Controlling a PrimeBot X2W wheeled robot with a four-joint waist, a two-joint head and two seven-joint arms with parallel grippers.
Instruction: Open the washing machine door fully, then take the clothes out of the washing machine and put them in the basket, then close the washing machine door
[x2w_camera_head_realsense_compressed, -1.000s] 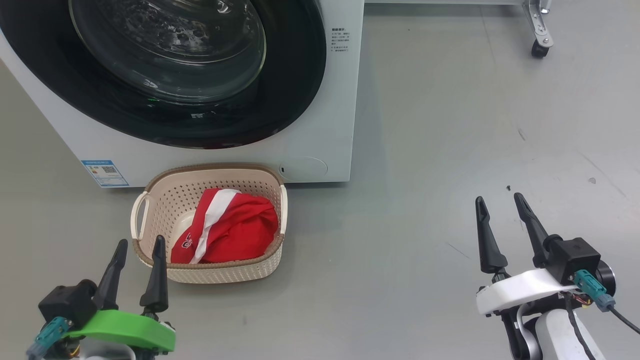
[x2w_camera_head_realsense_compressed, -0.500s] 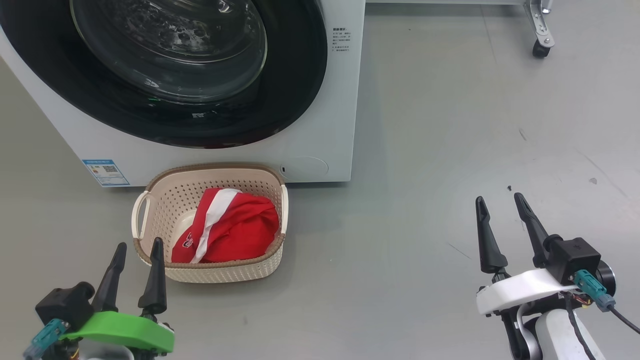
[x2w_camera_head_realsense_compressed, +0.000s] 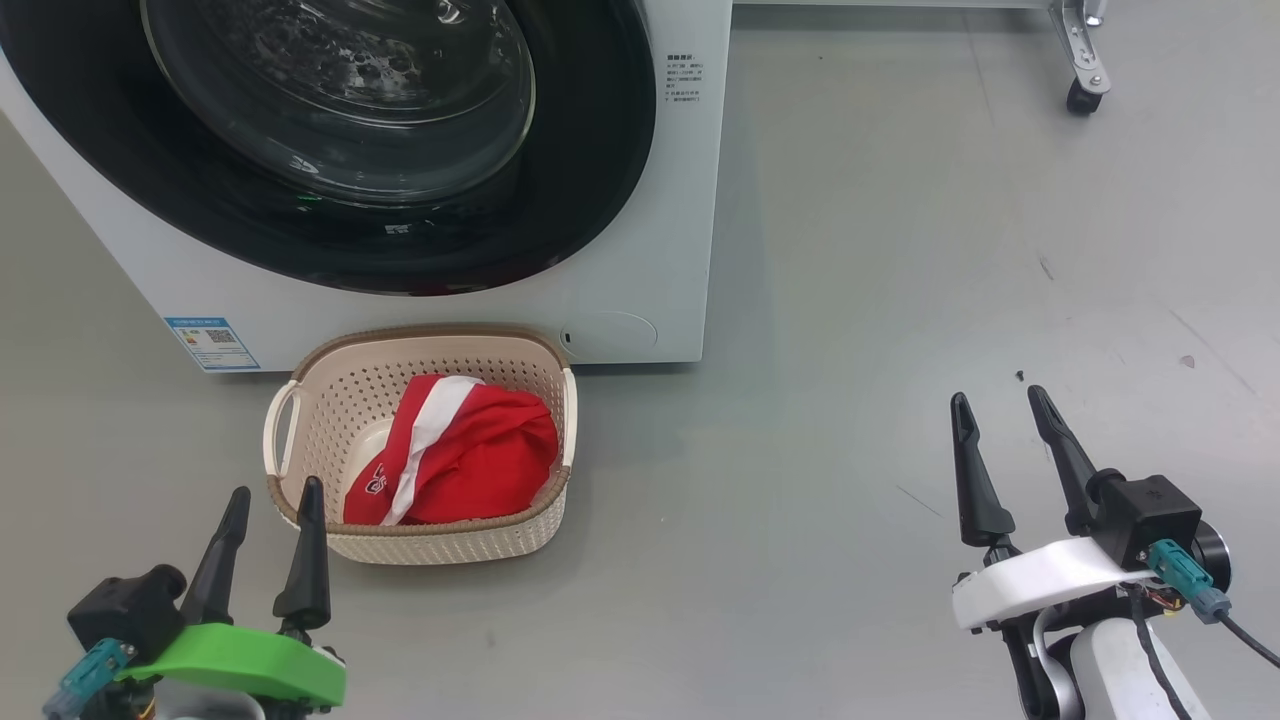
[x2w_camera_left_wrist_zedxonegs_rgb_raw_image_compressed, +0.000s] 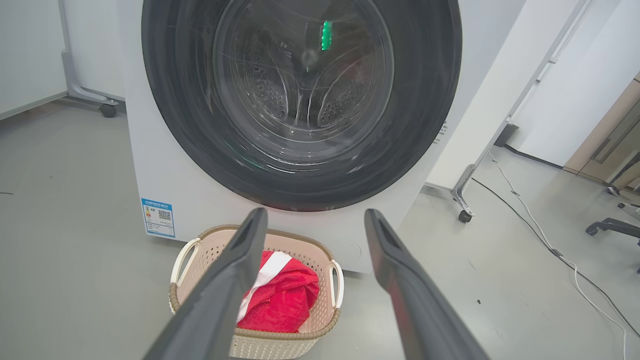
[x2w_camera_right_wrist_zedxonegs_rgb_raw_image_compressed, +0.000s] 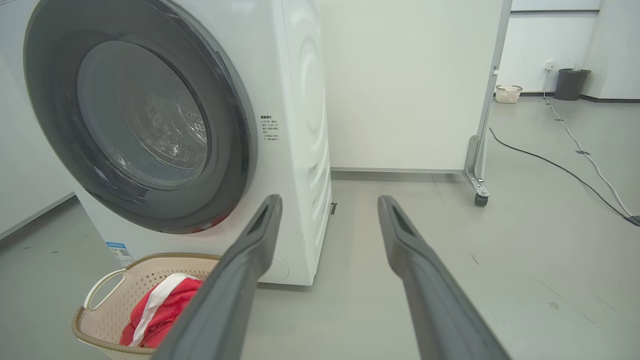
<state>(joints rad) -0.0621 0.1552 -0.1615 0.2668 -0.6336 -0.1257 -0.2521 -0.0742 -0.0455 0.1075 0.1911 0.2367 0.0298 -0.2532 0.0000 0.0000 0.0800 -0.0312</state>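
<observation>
The washing machine (x2w_camera_head_realsense_compressed: 650, 250) (x2w_camera_left_wrist_zedxonegs_rgb_raw_image_compressed: 165, 180) (x2w_camera_right_wrist_zedxonegs_rgb_raw_image_compressed: 300, 150) stands ahead with its door (x2w_camera_head_realsense_compressed: 580, 180) (x2w_camera_left_wrist_zedxonegs_rgb_raw_image_compressed: 425, 100) (x2w_camera_right_wrist_zedxonegs_rgb_raw_image_compressed: 235, 150) closed flat against its front. Through the glass the steel drum (x2w_camera_left_wrist_zedxonegs_rgb_raw_image_compressed: 300, 95) shows. Red clothes (x2w_camera_head_realsense_compressed: 460, 460) (x2w_camera_left_wrist_zedxonegs_rgb_raw_image_compressed: 285, 300) (x2w_camera_right_wrist_zedxonegs_rgb_raw_image_compressed: 160, 310) with a white stripe lie in the cream basket (x2w_camera_head_realsense_compressed: 330, 385) (x2w_camera_left_wrist_zedxonegs_rgb_raw_image_compressed: 325, 320) (x2w_camera_right_wrist_zedxonegs_rgb_raw_image_compressed: 100, 320) on the floor in front of the machine. My left gripper (x2w_camera_head_realsense_compressed: 272, 495) (x2w_camera_left_wrist_zedxonegs_rgb_raw_image_compressed: 312, 217) hovers open just before the basket's near left corner, holding nothing. My right gripper (x2w_camera_head_realsense_compressed: 998, 397) (x2w_camera_right_wrist_zedxonegs_rgb_raw_image_compressed: 330, 200) is open and empty over bare floor to the right.
A wheeled frame leg (x2w_camera_head_realsense_compressed: 1080, 60) (x2w_camera_right_wrist_zedxonegs_rgb_raw_image_compressed: 475, 175) (x2w_camera_left_wrist_zedxonegs_rgb_raw_image_compressed: 462, 200) stands right of the machine, with a white panel behind it. Cables (x2w_camera_right_wrist_zedxonegs_rgb_raw_image_compressed: 575, 175) (x2w_camera_left_wrist_zedxonegs_rgb_raw_image_compressed: 550, 245) run across the grey floor at the far right. A small bin (x2w_camera_right_wrist_zedxonegs_rgb_raw_image_compressed: 570, 84) and another basket (x2w_camera_right_wrist_zedxonegs_rgb_raw_image_compressed: 508, 93) sit far off.
My left gripper has drawn back a little toward me, lower in the head view. The right gripper, the basket and the door stay as they were.
</observation>
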